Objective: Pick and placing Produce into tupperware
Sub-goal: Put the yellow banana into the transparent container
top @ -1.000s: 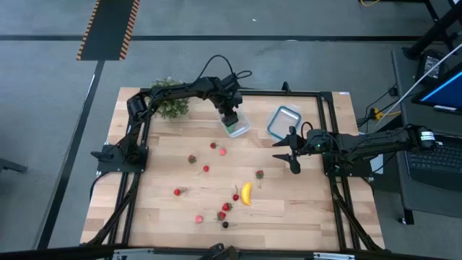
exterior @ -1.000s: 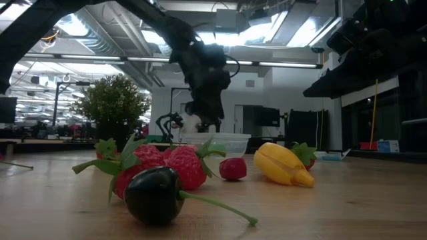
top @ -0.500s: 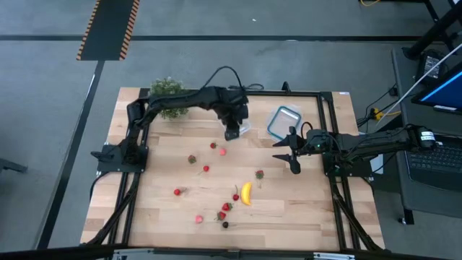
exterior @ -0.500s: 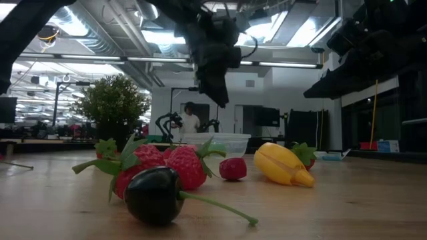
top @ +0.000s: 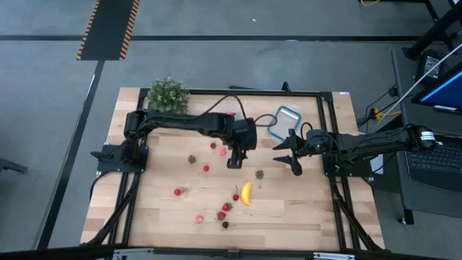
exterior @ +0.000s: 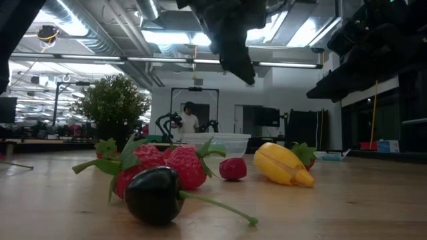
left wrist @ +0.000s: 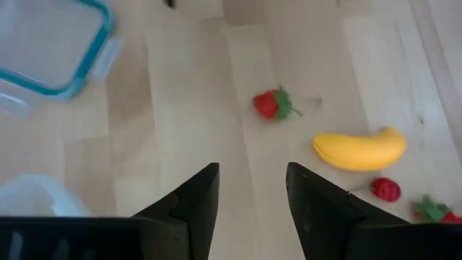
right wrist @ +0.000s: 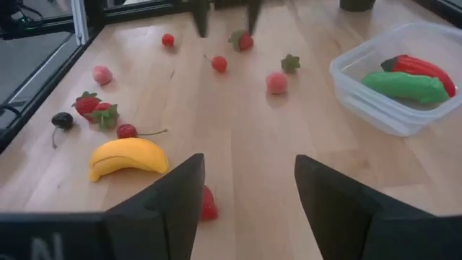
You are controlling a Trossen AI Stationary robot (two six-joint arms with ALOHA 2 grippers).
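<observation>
Table (top: 303, 209): produce loose across it. Tub (right wrist: 393, 90) holds a green piece and a red pepper (right wrist: 419, 66). Banana (left wrist: 359, 149) is the landmark; strawberry (left wrist: 272, 105) lies near it, toward the tub. My left tool (left wrist: 251, 198) hovers above both, fingers apart, empty. Right tool (right wrist: 249, 209) also apart, waiting nearby. Banana looks light, stiff, slick; I'd pinch across its middle.

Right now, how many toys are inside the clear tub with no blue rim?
2. A green oblong vegetable and a red pepper lie side by side in the tub. Something tiny could be hidden behind them.
</observation>
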